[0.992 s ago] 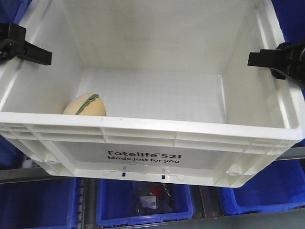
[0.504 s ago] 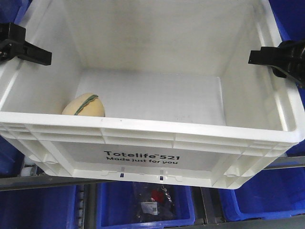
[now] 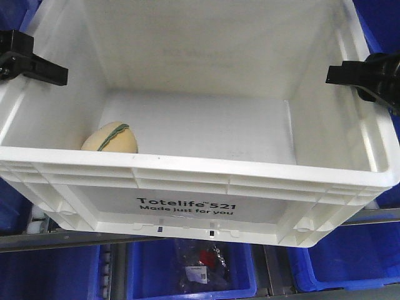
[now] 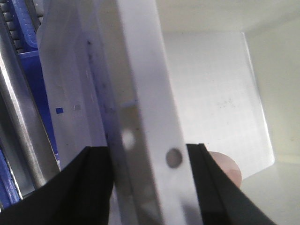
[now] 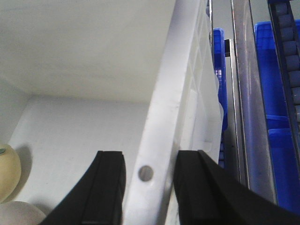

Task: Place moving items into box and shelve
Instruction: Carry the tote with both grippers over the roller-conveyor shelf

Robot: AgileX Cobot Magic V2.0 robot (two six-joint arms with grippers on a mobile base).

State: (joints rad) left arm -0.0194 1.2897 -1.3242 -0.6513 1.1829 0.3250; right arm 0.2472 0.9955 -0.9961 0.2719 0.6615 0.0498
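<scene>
Box carried w/ rim walls pinched between fingers of left gripper and right gripper. Yellow toy sits inside, inboard of left fingers. Best kept level, both grips equal, while sliding onto shelf.

One white crate, one yellow striped toy, two black pincers, several blue bins.

"Totelife 521 Made just for you" in black on the white box; bin label below apparently illegible.
</scene>
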